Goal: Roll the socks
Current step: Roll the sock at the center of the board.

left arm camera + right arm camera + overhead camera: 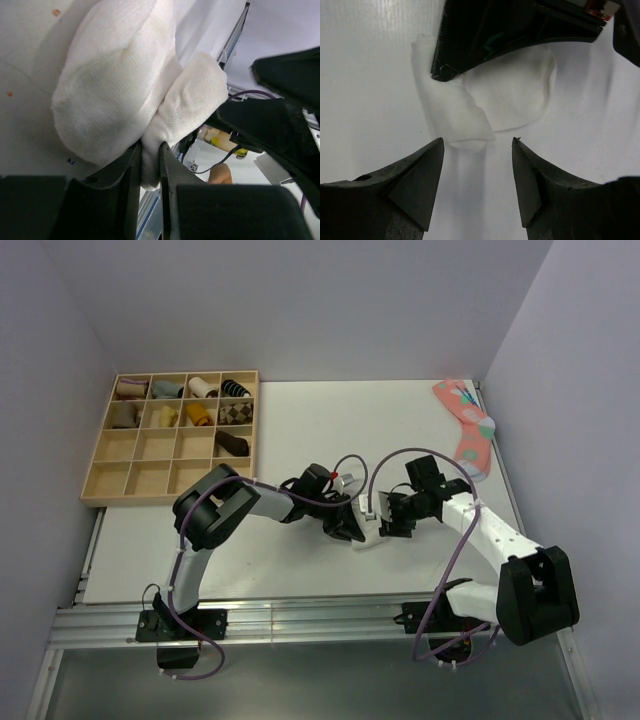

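The white socks [110, 85] lie bunched on the table at its middle, partly rolled into a fat lump with a folded tail [462, 125]. My left gripper [150, 151] is shut on a fold of the socks, with white fabric squeezed between its fingers. In the top view it sits over the socks [366, 536], hiding most of them. My right gripper [477, 144] stands open just short of the tail's end, with nothing between its fingertips. It faces my left gripper [345, 525] from the right, where the right gripper [396, 517] hovers close.
A wooden compartment tray [130, 476] stands at the back left, with several tan, grey, brown and black sock rolls in its far cells. A coral-pink dotted sock [470, 425] lies at the back right edge. An aluminium rail [300, 620] runs along the near edge.
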`<act>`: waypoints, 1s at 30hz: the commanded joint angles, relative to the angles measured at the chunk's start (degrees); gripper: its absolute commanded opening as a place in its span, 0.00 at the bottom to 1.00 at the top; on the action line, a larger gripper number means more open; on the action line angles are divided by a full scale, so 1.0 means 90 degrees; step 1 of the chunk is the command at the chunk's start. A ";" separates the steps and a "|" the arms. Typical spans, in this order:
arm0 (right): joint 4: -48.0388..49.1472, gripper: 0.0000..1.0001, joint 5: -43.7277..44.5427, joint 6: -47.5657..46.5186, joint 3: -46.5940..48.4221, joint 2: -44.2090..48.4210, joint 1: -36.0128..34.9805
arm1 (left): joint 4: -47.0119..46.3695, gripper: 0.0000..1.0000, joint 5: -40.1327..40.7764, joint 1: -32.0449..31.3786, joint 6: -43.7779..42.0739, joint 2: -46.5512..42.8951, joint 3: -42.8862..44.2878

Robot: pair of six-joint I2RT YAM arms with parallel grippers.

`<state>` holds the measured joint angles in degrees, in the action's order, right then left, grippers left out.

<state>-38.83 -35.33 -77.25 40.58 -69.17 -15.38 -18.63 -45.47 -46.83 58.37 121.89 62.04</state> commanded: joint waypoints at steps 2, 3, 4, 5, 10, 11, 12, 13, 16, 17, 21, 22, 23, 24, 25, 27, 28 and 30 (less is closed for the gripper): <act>-0.0246 0.64 -0.0010 -0.0215 -0.0202 0.0078 -0.0302 | 0.0820 0.00 0.0336 0.0076 -0.0118 0.0432 -0.0165; -0.0246 0.64 0.0019 -0.0205 -0.0260 0.0087 -0.0361 | 0.0849 0.00 0.0336 0.0086 -0.0128 0.0451 -0.0136; -0.0227 0.64 0.0049 -0.0186 -0.0290 0.0116 -0.0420 | 0.0850 0.00 0.0326 0.0096 -0.0128 0.0461 -0.0116; -0.0178 0.64 0.0087 -0.0147 -0.0329 0.0126 -0.0517 | 0.0859 0.00 0.0307 0.0096 -0.0118 0.0471 -0.0116; -0.0129 0.64 0.0224 -0.0079 -0.0466 0.0127 -0.0733 | 0.0821 0.00 0.0287 0.0106 -0.0079 0.0500 -0.0106; -0.0119 0.64 0.0263 -0.0088 -0.0475 0.0107 -0.0752 | 0.0820 0.01 0.0277 0.0125 -0.0079 0.0510 -0.0097; -0.0090 0.64 0.0302 -0.0059 -0.0514 0.0078 -0.0791 | 0.0820 0.00 0.0268 0.0125 -0.0079 0.0510 -0.0097; -0.0003 0.64 0.0332 -0.0011 -0.0524 0.0010 -0.0840 | 0.0811 0.00 0.0258 0.0115 -0.0079 0.0510 -0.0106; 0.0027 0.63 0.0342 0.0029 -0.0456 -0.0234 -0.0879 | 0.0762 0.00 0.0248 0.0135 -0.0050 0.0520 -0.0126; -0.0002 0.63 0.0303 0.0029 -0.0369 -0.0293 -0.0879 | 0.0713 0.00 0.0219 0.0125 -0.0031 0.0520 -0.0126; -0.0012 0.63 0.0361 0.0107 -0.0251 -0.0576 -0.0938 | 0.0693 0.00 0.0180 0.0154 0.0009 0.0510 -0.0136; -0.0022 0.63 0.0400 0.0175 -0.0222 -0.0644 -0.0977 | 0.0684 0.00 0.0151 0.0154 0.0009 0.0510 -0.0116; -0.0041 0.63 0.0429 0.0204 -0.0115 -0.0732 -0.1006 | 0.0674 0.00 0.0150 0.0174 0.0018 0.0510 -0.0126; -0.0070 0.62 0.0449 0.0243 -0.0056 -0.0907 -0.1026 | 0.0674 0.00 0.0131 0.0174 0.0018 0.0520 -0.0116; -0.0061 0.62 0.0498 0.0389 0.0012 -0.1015 -0.1055 | 0.0684 0.00 0.0121 0.0184 0.0018 0.0520 -0.0097; -0.0119 0.60 0.0488 0.0478 0.0246 -0.1326 -0.1094 | 0.0616 0.00 0.0102 0.0174 0.0028 0.0520 -0.0106; -0.0119 0.59 0.0488 0.0614 0.0325 -0.1416 -0.1094 | 0.0586 0.00 0.0082 0.0184 0.0077 0.0520 -0.0126; -0.0129 0.56 0.0508 0.0751 0.0569 -0.1746 -0.1094 | 0.0440 0.00 0.0053 0.0193 0.0135 0.0500 -0.0194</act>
<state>-38.70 -30.26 -73.38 42.59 -81.78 -24.51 -18.68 -49.76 -45.43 61.04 123.59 62.37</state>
